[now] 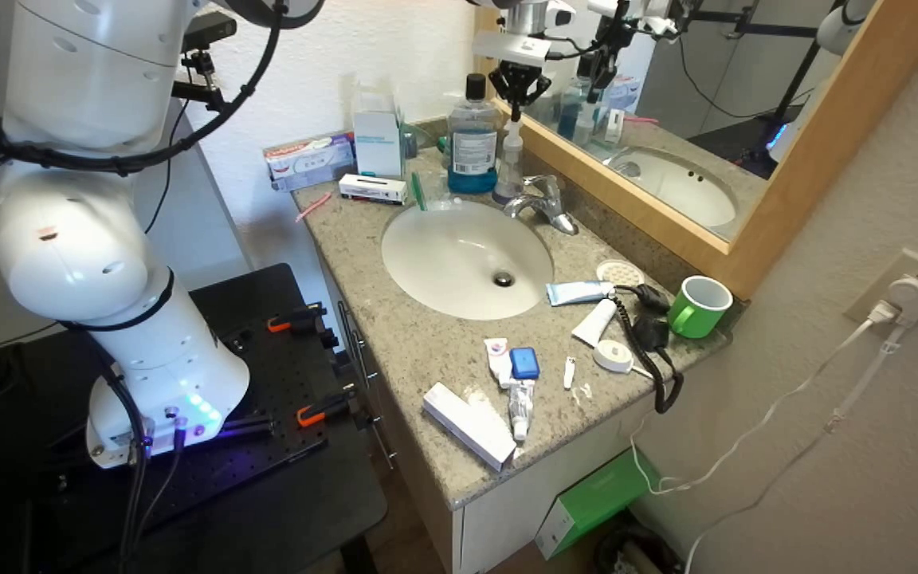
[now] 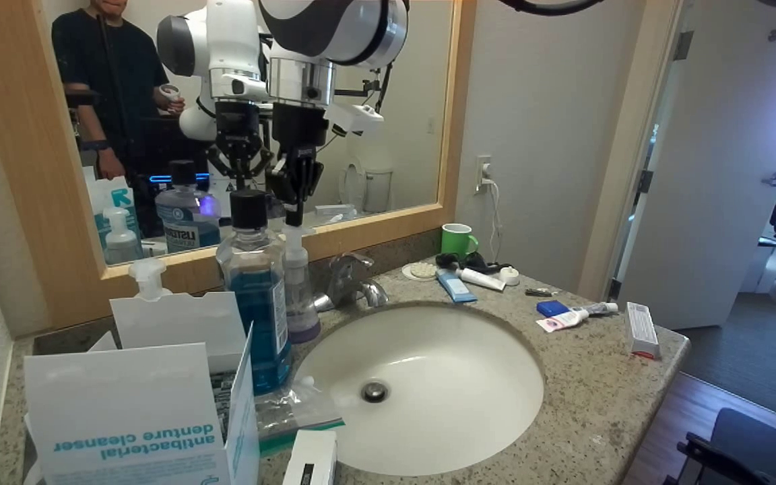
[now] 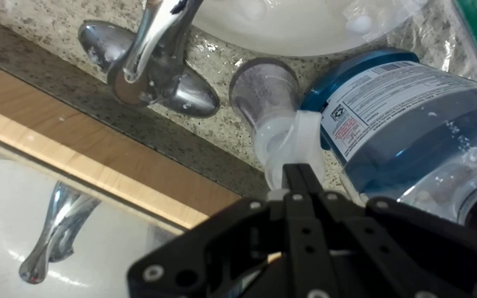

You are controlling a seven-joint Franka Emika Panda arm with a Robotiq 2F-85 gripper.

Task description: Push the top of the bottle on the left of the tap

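Clear pump bottle (image 2: 300, 286): purplish liquid (image 2: 304, 331). Dark-capped bottle (image 2: 252, 293) beside: blue liquid (image 2: 253, 330).

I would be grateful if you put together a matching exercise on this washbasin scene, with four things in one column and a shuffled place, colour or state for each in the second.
Column one
1. gripper
2. pump bottle
3. mouthwash bottle
4. mug

Column two
A. green outside, white inside
B. black-capped, with blue liquid inside
C. closed and pointing downward
D. standing between the tap and a larger bottle

Right pairs: 1-C, 2-D, 3-B, 4-A
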